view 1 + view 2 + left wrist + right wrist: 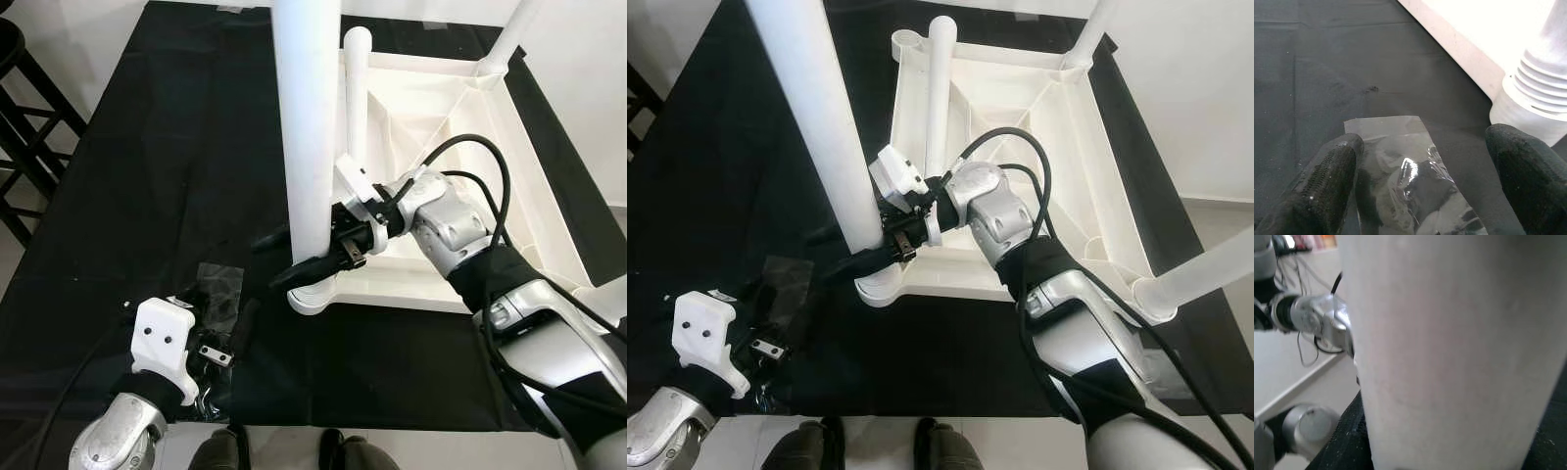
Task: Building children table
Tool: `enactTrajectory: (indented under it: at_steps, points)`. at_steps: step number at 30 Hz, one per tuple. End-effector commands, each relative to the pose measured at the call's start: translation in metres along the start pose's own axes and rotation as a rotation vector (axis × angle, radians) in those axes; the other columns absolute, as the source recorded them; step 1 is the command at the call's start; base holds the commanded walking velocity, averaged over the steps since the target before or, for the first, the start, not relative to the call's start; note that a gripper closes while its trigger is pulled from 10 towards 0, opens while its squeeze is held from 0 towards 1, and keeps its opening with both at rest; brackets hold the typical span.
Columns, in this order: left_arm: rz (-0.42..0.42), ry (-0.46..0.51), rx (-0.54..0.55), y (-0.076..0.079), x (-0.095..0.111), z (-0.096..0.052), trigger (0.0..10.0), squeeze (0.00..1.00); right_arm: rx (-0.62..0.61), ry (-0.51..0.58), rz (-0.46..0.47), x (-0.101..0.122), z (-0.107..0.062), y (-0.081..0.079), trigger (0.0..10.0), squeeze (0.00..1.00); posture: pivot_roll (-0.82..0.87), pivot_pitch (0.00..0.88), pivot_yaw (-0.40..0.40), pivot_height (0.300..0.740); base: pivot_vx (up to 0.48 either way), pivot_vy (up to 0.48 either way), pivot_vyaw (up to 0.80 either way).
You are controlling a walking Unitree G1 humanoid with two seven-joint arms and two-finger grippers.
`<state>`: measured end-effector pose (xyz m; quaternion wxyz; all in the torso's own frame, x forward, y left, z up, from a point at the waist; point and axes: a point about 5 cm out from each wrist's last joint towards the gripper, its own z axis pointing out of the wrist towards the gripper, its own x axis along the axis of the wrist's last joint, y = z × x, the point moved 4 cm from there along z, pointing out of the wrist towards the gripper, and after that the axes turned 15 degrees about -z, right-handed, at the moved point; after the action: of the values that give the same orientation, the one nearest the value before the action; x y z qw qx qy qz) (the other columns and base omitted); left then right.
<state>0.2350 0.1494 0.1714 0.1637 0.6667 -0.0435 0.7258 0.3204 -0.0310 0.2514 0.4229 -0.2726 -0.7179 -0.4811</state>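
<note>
Right gripper clamps the white leg, upright in the near corner socket of the upturned tabletop on the black cloth. Left gripper hovers, fingers spread wide, over a plastic bag (hardware, probably). A cross-threaded twist could jam the leg or drag the tabletop.

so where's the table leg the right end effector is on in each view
left eye view: white leg upper centre, rising from the near corner socket.
right eye view: same leg upper left.
left wrist view: its ribbed base by the socket.
right wrist view: leg close up.
Shared landmark: right end effector around the leg.
</note>
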Motion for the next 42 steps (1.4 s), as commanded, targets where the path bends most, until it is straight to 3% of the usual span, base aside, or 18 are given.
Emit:
enactTrajectory:
  at_steps: [1, 5, 10, 14, 19, 23, 26, 27, 28, 30, 31, 32, 35, 38, 42]
  points:
    - [0.001, -0.026, -0.001, -0.001, -0.006, -0.003, 10.0, 0.00, 0.034, -0.002, 0.155, -0.028, 0.006, -0.021, 10.0, 0.00, 0.10, 0.298, -0.092, 0.740, 0.000, 0.000, 0.00]
    - [0.001, -0.029, -0.005, -0.001, -0.006, -0.002, 10.0, 0.00, -0.024, 0.039, 0.185, -0.034, 0.005, -0.022, 10.0, 0.00, 0.10, 0.300, -0.090, 0.740, 0.000, 0.000, 0.00]
    - [-0.002, -0.030, -0.009, -0.002, -0.006, -0.001, 10.0, 0.00, -0.177, -0.025, 0.192, -0.049, 0.006, -0.020, 10.0, 0.00, 0.09, 0.301, -0.090, 0.740, 0.000, 0.000, 0.00]
    - [-0.002, -0.031, -0.011, -0.002, -0.007, 0.000, 10.0, 0.00, -0.222, -0.047, 0.204, -0.051, 0.006, -0.020, 10.0, 0.00, 0.08, 0.299, -0.088, 0.740, 0.000, 0.000, 0.00]
    - [-0.002, -0.033, -0.017, -0.003, -0.007, 0.002, 10.0, 0.00, -0.276, -0.130, 0.191, -0.056, 0.003, -0.019, 10.0, 0.00, 0.08, 0.296, -0.082, 0.740, 0.000, 0.000, 0.00]
    - [0.002, -0.035, -0.022, -0.004, -0.008, 0.003, 10.0, 0.00, -0.396, -0.331, 0.198, -0.073, -0.001, -0.012, 10.0, 0.00, 0.07, 0.290, -0.085, 0.740, 0.000, 0.000, 0.00]
    - [0.003, -0.035, -0.023, -0.004, -0.008, 0.003, 10.0, 0.00, -0.440, -0.360, 0.226, -0.076, 0.000, -0.010, 10.0, 0.00, 0.07, 0.289, -0.086, 0.740, 0.000, 0.000, 0.00]
    - [0.004, -0.036, -0.022, -0.005, -0.008, 0.003, 10.0, 0.00, -0.530, -0.397, 0.266, -0.080, 0.001, -0.007, 10.0, 0.00, 0.07, 0.291, -0.090, 0.740, 0.000, 0.000, 0.00]
    - [0.004, -0.036, -0.022, -0.005, -0.008, 0.003, 10.0, 0.00, -0.530, -0.397, 0.266, -0.080, 0.001, -0.007, 10.0, 0.00, 0.07, 0.291, -0.090, 0.740, 0.000, 0.000, 0.00]
    - [0.007, -0.037, -0.022, -0.005, -0.009, 0.003, 10.0, 0.00, -0.822, -0.461, 0.352, -0.091, 0.003, -0.013, 10.0, 0.00, 0.06, 0.290, -0.100, 0.740, 0.000, 0.000, 0.00]
    - [0.007, -0.037, -0.022, -0.005, -0.009, 0.003, 10.0, 0.00, -0.822, -0.461, 0.352, -0.091, 0.003, -0.013, 10.0, 0.00, 0.06, 0.290, -0.100, 0.740, 0.000, 0.000, 0.00]
    - [0.008, -0.038, -0.023, -0.006, -0.009, 0.003, 10.0, 0.00, -0.931, -0.477, 0.389, -0.093, 0.003, -0.019, 10.0, 0.00, 0.06, 0.289, -0.100, 0.740, 0.000, 0.000, 0.00]
    - [0.010, -0.036, -0.023, -0.008, -0.008, 0.004, 10.0, 0.00, -1.101, -0.440, 0.435, -0.090, 0.018, -0.052, 10.0, 0.00, 0.06, 0.288, -0.085, 0.740, 0.000, 0.000, 0.00]
    - [0.014, -0.036, -0.026, -0.009, -0.008, 0.006, 10.0, 0.00, -1.145, -0.404, 0.414, -0.086, 0.020, -0.052, 10.0, 0.00, 0.06, 0.283, -0.078, 0.740, 0.000, 0.000, 0.00]
    - [0.022, -0.040, -0.037, -0.010, -0.009, 0.008, 10.0, 0.00, -1.174, -0.391, 0.375, -0.082, 0.017, -0.038, 10.0, 0.00, 0.06, 0.268, -0.063, 0.740, 0.000, 0.000, 0.00]
